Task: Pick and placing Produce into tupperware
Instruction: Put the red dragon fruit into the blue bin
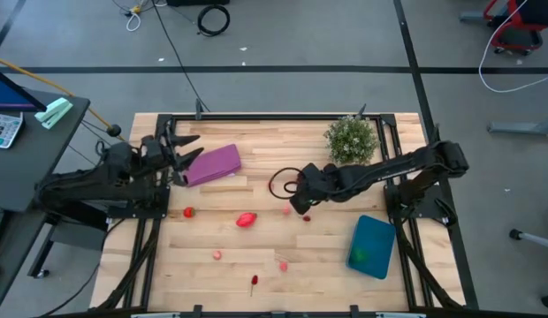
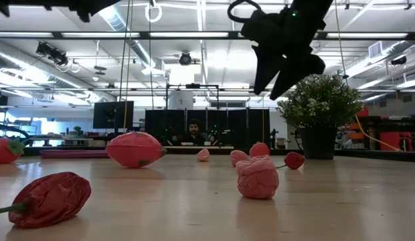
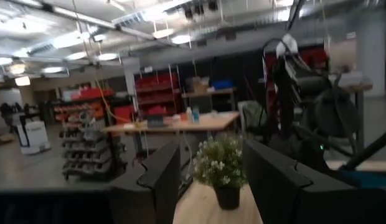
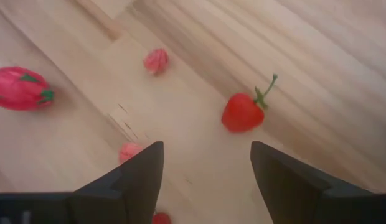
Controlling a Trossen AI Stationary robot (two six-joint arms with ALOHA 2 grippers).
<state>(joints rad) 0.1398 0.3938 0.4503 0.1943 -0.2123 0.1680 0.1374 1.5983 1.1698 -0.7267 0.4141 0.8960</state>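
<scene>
While the wooden table (image 1: 256, 243) carries scattered produce, the right arm reaches toward its middle and the left arm moves at the left edge beside the purple flat object (image 1: 212, 164). Near the back right stands the potted plant (image 1: 351, 139). At the front right corner lies the teal tupperware (image 1: 372, 246), with something green inside. The right gripper (image 1: 300, 205) hangs above the boards with its fingers partly open, gripping nothing, over a red stemmed fruit (image 4: 243, 112). The left gripper (image 1: 184, 157) is likewise parted and empty. A large pink fruit (image 1: 246, 219) lies mid-table; a small red piece (image 1: 188, 212) and pink bits (image 1: 218, 255) lie well apart.
</scene>
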